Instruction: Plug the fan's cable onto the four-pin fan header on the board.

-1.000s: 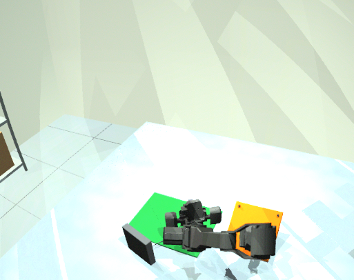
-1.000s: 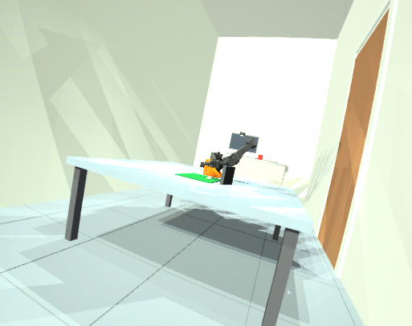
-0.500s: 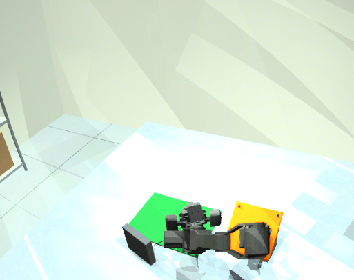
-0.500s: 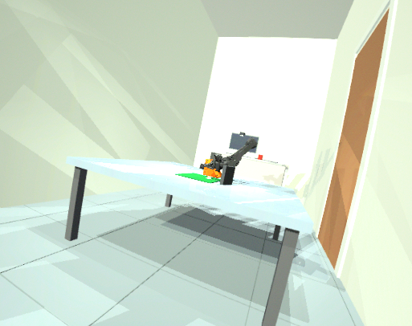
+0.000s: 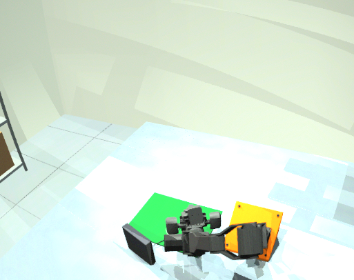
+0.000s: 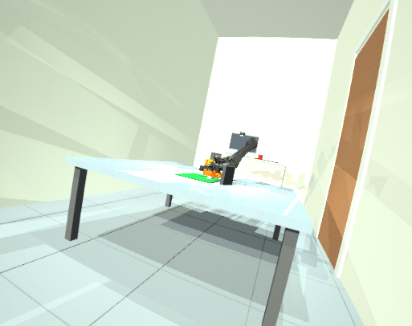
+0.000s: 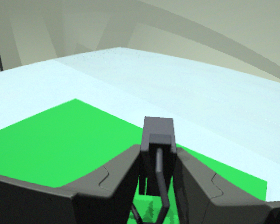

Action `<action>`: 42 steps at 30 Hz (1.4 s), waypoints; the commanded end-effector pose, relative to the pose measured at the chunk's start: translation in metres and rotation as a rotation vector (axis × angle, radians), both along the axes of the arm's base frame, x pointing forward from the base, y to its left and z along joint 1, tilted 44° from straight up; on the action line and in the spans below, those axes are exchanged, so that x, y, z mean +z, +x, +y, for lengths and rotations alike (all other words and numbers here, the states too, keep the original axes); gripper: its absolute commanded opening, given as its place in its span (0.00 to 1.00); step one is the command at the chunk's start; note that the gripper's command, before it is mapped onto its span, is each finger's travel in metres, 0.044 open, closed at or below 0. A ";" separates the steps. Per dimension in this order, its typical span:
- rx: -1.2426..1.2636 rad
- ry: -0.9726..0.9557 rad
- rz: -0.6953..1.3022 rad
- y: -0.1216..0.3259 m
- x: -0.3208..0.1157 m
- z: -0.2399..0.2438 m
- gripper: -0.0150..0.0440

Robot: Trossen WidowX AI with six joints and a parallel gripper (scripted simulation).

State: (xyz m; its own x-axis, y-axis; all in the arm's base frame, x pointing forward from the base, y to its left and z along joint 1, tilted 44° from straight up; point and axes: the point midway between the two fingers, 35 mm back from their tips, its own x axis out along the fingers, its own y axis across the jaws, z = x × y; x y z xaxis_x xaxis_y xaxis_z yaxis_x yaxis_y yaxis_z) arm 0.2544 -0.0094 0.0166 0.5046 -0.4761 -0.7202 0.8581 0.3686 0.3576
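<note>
The board is a flat green sheet [image 5: 156, 214] [image 6: 193, 176] [image 7: 66, 140] on the table. The fan is a dark square slab [image 5: 139, 244] [image 6: 227, 176] standing on edge by the board's near left corner. My gripper [image 5: 193, 222] [image 7: 156, 152] is over the board, shut on a small dark plug [image 7: 158, 129] that sticks up between its fingertips in the wrist view. A dark cable [image 7: 161, 175] runs from the plug towards the camera. The four-pin header cannot be made out; whether the plug touches it or the board cannot be told.
An orange plate [image 5: 246, 212] [image 6: 212, 173] with dark screws lies right of the board, partly beneath the arm. The pale table [image 5: 197, 155] [image 6: 129, 170] ends at the far edge before the wall. A shelf with brown boxes stands at the far left.
</note>
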 end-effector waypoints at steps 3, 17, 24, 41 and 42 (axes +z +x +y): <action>-0.003 -0.002 -0.001 0.000 -0.004 0.003 0.25; -0.003 -0.002 -0.001 0.000 -0.013 0.012 0.25; -0.003 -0.002 -0.001 0.000 -0.017 0.016 0.25; -0.001 0.000 0.003 0.000 -0.025 0.023 0.25; -0.001 0.000 0.003 0.000 -0.025 0.023 0.25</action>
